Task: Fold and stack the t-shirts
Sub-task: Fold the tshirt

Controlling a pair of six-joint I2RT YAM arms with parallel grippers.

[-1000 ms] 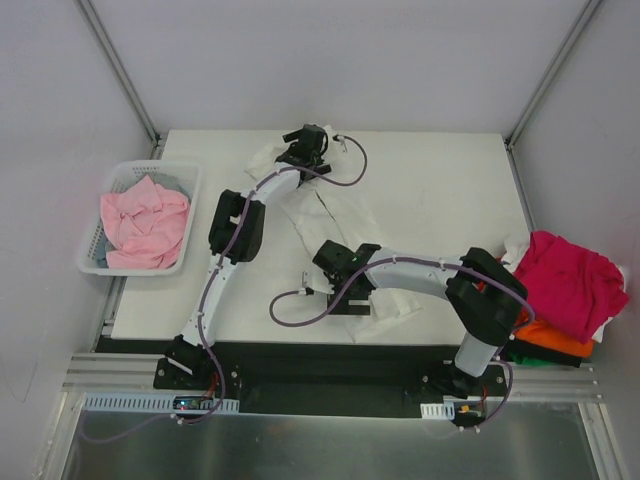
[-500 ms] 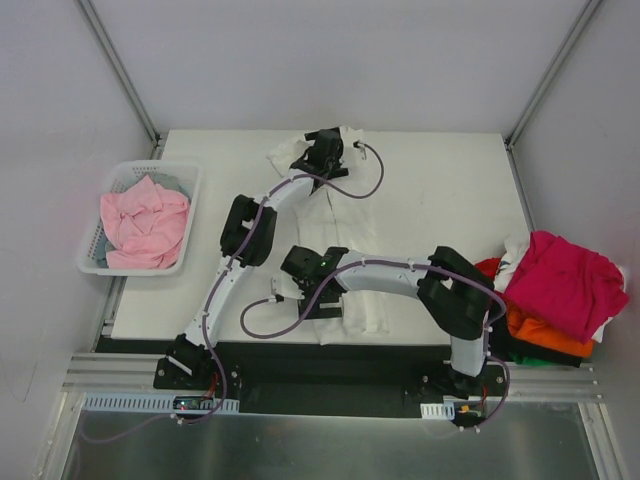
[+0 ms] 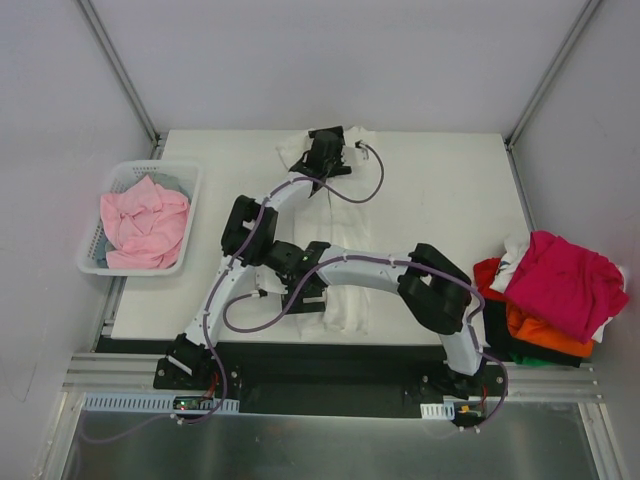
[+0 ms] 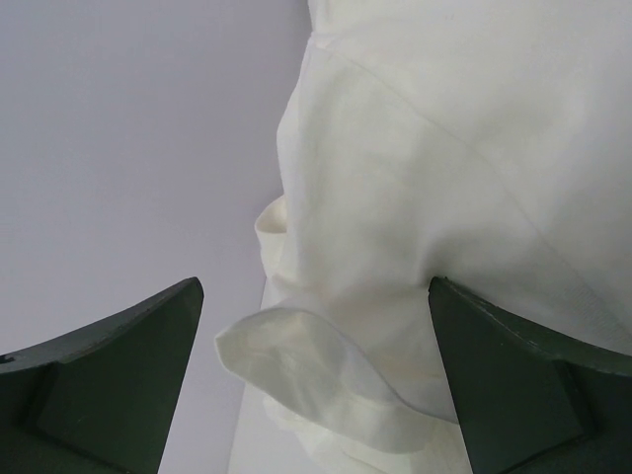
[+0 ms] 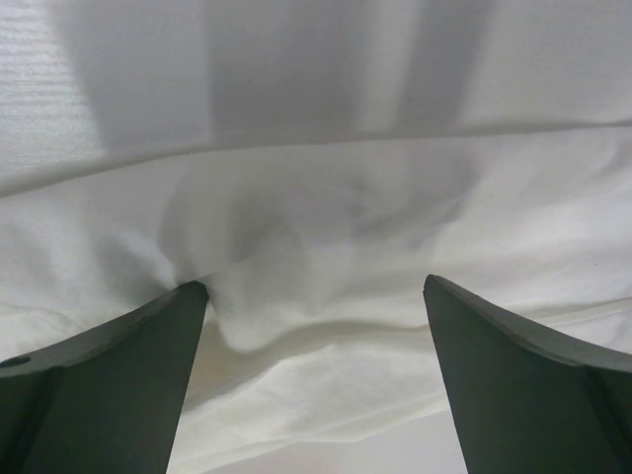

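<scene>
The left gripper (image 4: pixel 311 296) is seen with its jaws spread wide and nothing pinched. A white t-shirt (image 4: pixel 425 168) is spread ahead of them, and a curled edge of it lies in the gap, closer to the finger (image 4: pixel 513 385) on the right of the wrist view, whose inner face is touched by the cloth. Bare wall (image 4: pixel 128 128) is shown ahead of the other finger. The right gripper (image 5: pixel 311 296) is likewise held wide open over the same garment; cloth fills the space between and ahead of its jaws, and a pucker is gathered just beside the finger (image 5: pixel 99 385) on the left of that view, without being clamped. From above, the white t-shirt is seen laid as a long narrow strip, with the left gripper's jaws at its far end and the right gripper's jaws near its near end. A pale pink t-shirt (image 3: pixel 145 225) is heaped in a white lattice basket (image 3: pixel 190 172) well apart to the left of both jaws. A magenta t-shirt (image 3: pixel 565 280) is piled over an orange t-shirt (image 3: pixel 540 335) and a dark t-shirt (image 3: pixel 505 347) well apart to their right. Any print or label on the cloth is too faint to be read.
</scene>
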